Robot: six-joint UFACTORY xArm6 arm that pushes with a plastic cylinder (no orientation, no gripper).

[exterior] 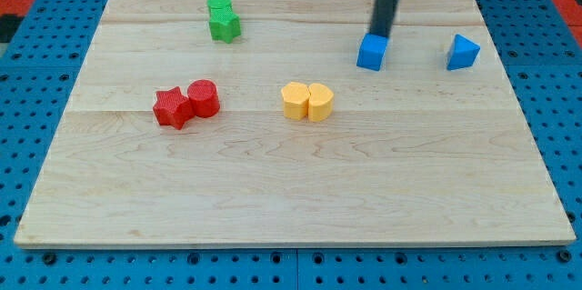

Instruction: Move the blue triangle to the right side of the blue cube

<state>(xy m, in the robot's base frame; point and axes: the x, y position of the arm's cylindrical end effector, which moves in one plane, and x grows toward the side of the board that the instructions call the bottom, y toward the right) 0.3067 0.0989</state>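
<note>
The blue cube [371, 52] sits on the wooden board toward the view's upper right. The blue triangle [462, 52] lies to the cube's right, near the board's right edge, with a gap of about two block widths between them. My rod comes down from the view's top, and my tip [378, 35] rests just behind the blue cube, at its top edge, seemingly touching it. The tip is well left of the blue triangle.
A green cylinder and a green star [222, 17] stand together at the upper left. A red star [172, 107] and red cylinder [204, 98] touch at the left. Two yellow blocks [307, 102] sit side by side in the middle. The wooden board [291, 190] lies on a blue pegboard.
</note>
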